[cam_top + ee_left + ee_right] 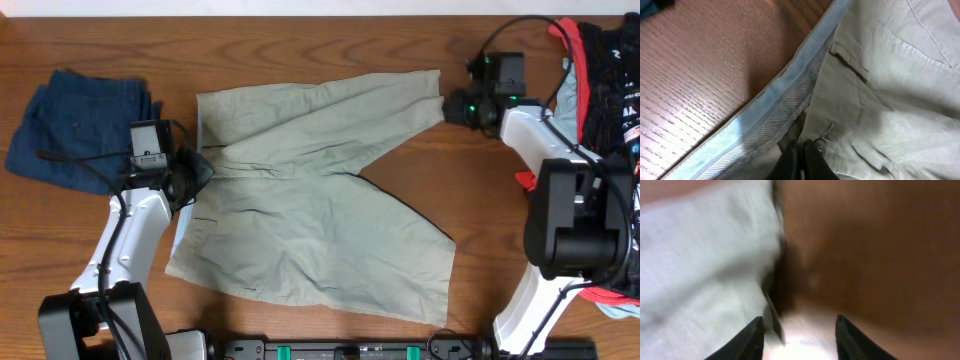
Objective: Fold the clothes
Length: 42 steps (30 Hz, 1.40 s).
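Observation:
The khaki-beige shorts lie spread flat on the wooden table, waistband to the left and legs to the right. My left gripper is at the waistband and is shut on its edge, beside the button; the pale blue lining is turned outward there. My right gripper is open at the hem of the far leg. In the right wrist view the hem edge lies just inside the left finger, with bare table between the fingers.
A folded dark blue denim garment lies at the far left. A pile of red, black and pale-blue garments sits at the right edge behind my right arm. Bare wood shows right of the shorts.

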Each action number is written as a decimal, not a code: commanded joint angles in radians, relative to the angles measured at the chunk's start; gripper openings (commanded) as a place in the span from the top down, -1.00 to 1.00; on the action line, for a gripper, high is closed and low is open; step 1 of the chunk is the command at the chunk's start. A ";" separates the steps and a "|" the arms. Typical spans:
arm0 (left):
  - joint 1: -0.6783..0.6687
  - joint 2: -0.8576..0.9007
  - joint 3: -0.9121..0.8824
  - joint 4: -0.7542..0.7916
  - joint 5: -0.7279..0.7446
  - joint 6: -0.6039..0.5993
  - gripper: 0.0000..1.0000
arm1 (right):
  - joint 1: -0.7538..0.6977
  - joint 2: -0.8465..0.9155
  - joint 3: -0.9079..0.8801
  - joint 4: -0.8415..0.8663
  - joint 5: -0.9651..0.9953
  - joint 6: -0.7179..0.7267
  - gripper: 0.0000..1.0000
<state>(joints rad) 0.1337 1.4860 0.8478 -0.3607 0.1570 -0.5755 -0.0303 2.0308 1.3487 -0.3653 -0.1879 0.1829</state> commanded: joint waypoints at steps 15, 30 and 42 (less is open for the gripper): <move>0.002 0.010 0.006 -0.005 -0.019 0.010 0.88 | 0.119 0.088 0.005 -0.017 -0.051 -0.214 -0.20; 0.002 0.010 0.006 -0.005 -0.019 0.010 0.88 | 0.141 0.063 0.059 0.062 -0.010 -0.176 0.98; 0.002 0.010 0.006 -0.004 -0.019 0.010 0.88 | 0.065 -0.074 0.063 -0.342 0.006 -0.135 0.98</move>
<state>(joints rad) 0.1337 1.4860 0.8478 -0.3626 0.1543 -0.5755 0.0696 2.0430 1.3964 -0.6788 -0.1986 0.0242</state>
